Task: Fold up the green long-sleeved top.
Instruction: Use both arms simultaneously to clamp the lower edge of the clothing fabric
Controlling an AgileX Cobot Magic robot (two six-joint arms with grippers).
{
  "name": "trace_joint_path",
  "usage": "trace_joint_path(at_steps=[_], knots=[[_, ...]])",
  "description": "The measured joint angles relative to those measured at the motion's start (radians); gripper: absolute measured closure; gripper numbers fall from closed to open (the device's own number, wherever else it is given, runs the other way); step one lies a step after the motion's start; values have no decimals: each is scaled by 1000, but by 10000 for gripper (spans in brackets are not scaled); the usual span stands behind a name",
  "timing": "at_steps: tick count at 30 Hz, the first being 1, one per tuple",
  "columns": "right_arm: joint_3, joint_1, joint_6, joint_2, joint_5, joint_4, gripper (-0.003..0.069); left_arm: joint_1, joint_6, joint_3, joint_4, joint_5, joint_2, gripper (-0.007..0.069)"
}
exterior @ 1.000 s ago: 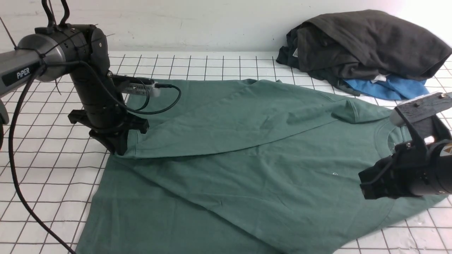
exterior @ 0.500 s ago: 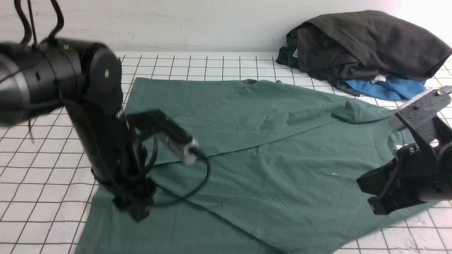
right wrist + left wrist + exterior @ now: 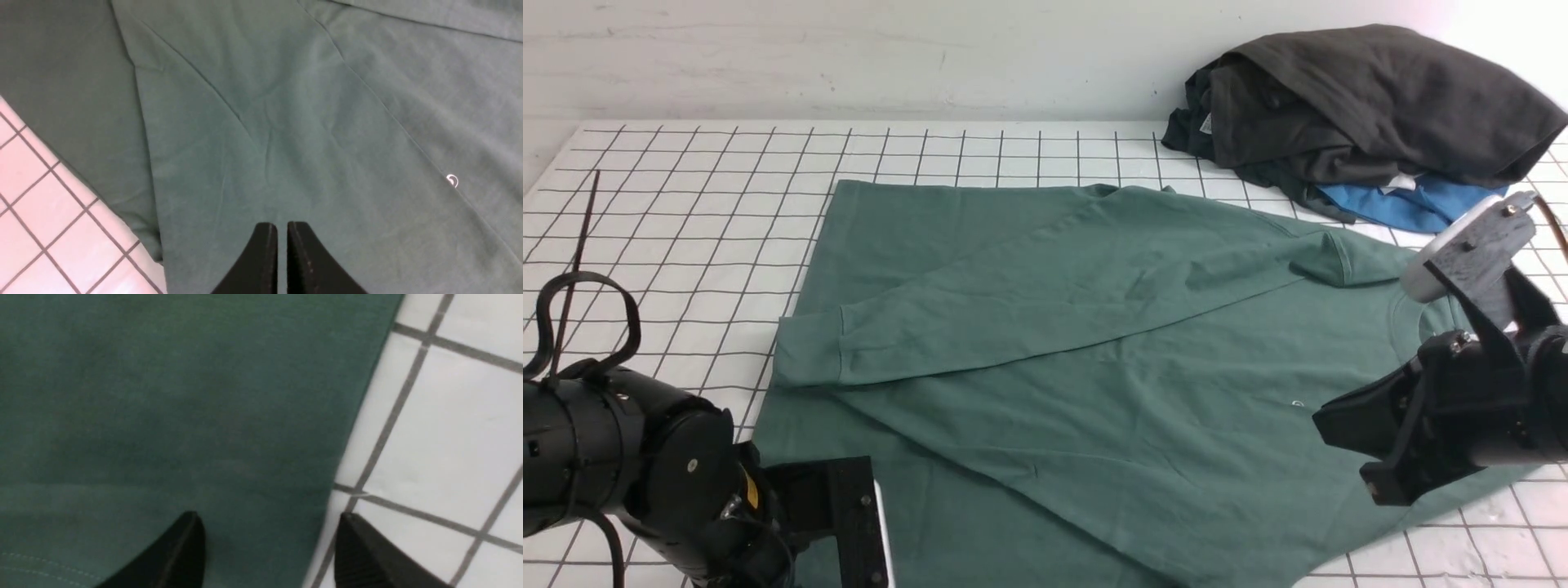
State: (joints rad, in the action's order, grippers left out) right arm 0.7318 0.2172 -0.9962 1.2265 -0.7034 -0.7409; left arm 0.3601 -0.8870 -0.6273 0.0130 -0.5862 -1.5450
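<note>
Green soft cotton long-sleeved top [image 3: 1094, 384] looks light and floppy, grab it by the edge near the hem; left pincer [image 3: 267, 535] is apart straddling that edge, right pincer [image 3: 282, 228] is together and empty

The green long-sleeved top [image 3: 1094, 351] loses its near hem to the picture's edge; the right arm [image 3: 1462, 416] partly hides its neck (logo [image 3: 1297, 403] unreadably small).

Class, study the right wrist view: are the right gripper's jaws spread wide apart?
No, the right gripper has its jaws nearly touching, only a thin slit between them, over the green long-sleeved top.
</note>
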Motion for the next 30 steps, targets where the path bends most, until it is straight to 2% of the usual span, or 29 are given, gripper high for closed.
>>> trace_joint_path(at_steps=[3,4,5,9,11,15,19,21,24,26,27,28,30], knots=[[0,0,-1,0,0,0,628,0,11,-11,3,-12,-1,351],[0,0,-1,0,0,0,628,0,11,-11,3,-12,-1,351],[0,0,-1,0,-3,-7,628,0,15,-12,0,-5,7,456],[0,0,-1,0,-13,-29,628,0,48,-12,-13,10,42,590],[0,0,-2,0,-14,-34,628,0,95,-13,-13,11,78,619],[0,0,-13,0,-26,-24,627,0,229,-13,-13,-10,157,622],[0,0,6,0,-61,69,607,0,344,-13,-13,-40,222,622],[0,0,15,3,-86,168,557,0,390,-13,-25,-49,241,622],[0,0,30,29,-114,332,417,0,437,-13,-48,-59,253,622],[0,0,56,82,-122,471,293,0,466,-13,-58,-68,257,622],[0,0,58,82,-122,483,283,0,466,-13,-59,-68,257,622],[0,0,66,130,-122,585,205,0,482,-20,-61,-71,259,622],[0,0,70,192,-118,693,151,0,493,-32,-62,-75,261,622]])
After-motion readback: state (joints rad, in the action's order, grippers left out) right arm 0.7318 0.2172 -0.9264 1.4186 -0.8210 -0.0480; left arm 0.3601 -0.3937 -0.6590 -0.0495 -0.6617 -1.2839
